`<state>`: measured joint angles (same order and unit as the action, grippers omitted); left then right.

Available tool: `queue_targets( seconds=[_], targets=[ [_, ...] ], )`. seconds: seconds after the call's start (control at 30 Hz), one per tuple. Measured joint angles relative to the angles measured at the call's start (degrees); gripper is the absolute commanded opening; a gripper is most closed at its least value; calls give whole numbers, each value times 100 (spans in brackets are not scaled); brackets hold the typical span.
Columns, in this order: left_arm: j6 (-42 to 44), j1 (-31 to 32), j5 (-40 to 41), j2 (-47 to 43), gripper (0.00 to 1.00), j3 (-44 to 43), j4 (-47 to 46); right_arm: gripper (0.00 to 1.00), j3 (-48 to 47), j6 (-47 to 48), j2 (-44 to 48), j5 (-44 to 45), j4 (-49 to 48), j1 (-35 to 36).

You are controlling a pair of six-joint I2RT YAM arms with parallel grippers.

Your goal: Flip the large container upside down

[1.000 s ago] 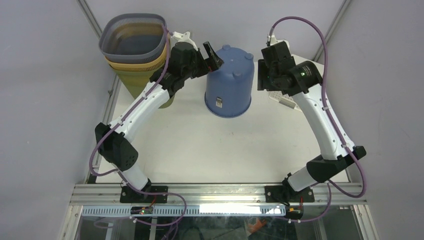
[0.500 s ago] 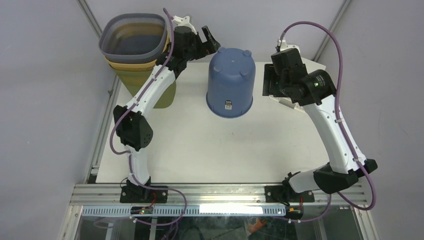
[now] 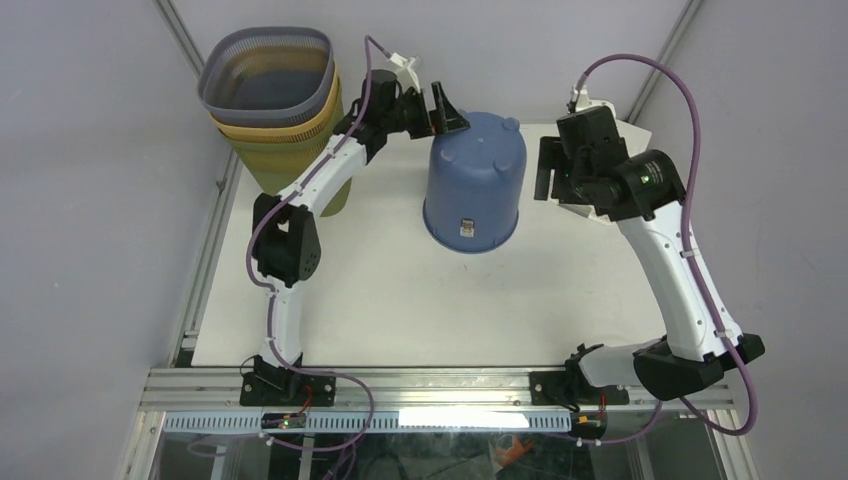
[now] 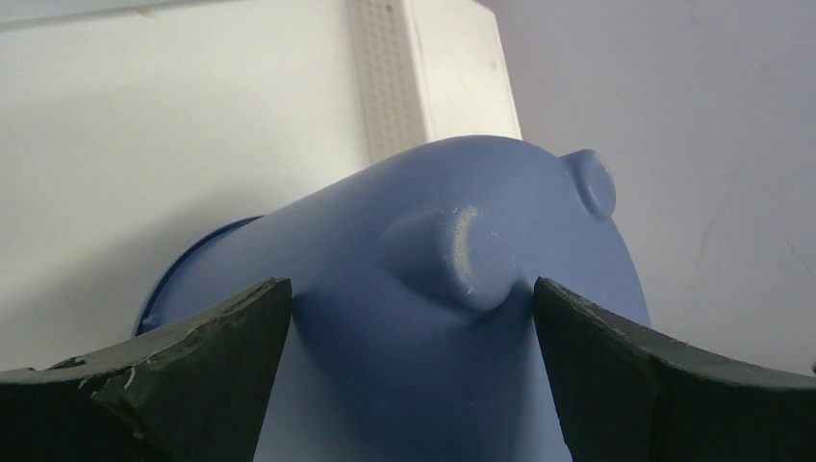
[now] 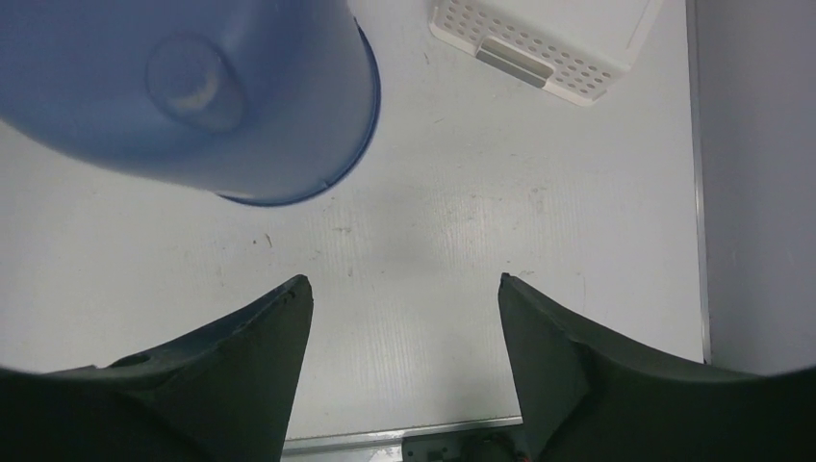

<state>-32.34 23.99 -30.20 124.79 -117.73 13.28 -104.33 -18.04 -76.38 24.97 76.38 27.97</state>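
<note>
The large blue container (image 3: 472,185) stands mouth down on the white table (image 3: 400,290), its footed base up. It also shows in the left wrist view (image 4: 433,318) and the right wrist view (image 5: 192,87). My left gripper (image 3: 445,112) is open, with its jaws astride the left edge of the container's base and one round foot (image 4: 471,255) between them (image 4: 409,284). My right gripper (image 3: 548,170) is open and empty (image 5: 404,279), held above the table just right of the container, apart from it.
A grey basket stacked in a yellow one (image 3: 268,80) stands at the back left, beside my left arm. A white perforated tray (image 5: 553,38) lies at the back right, under my right wrist. The table's near edge rail (image 3: 440,385) holds both arm bases.
My left gripper has swung down and to the right onto the container's base. The container has shifted a little to the right. My right gripper has drawn back to the right.
</note>
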Motion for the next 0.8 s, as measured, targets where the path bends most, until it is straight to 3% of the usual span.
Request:
queue_targets(
  seconds=[0.2, 0.43, 0.57, 0.8],
  targets=[
    [-186, 1073, 365, -1054, 99, 1484, -223, 75, -160, -2, -4, -212, 146, -299],
    [-787, 2168, 831, -1263, 99, 1803, -337, 74, -1003, 20, 15, -787, 177, -358],
    [-815, 2127, 881, -1318, 99, 1692, -24, 74, -1001, 186, 271, -1523, 13, -358],
    [-439, 1207, 1386, -1755, 99, 765, 1102, 75, -199, 437, 1023, -3228, -492, -361]
  ],
)
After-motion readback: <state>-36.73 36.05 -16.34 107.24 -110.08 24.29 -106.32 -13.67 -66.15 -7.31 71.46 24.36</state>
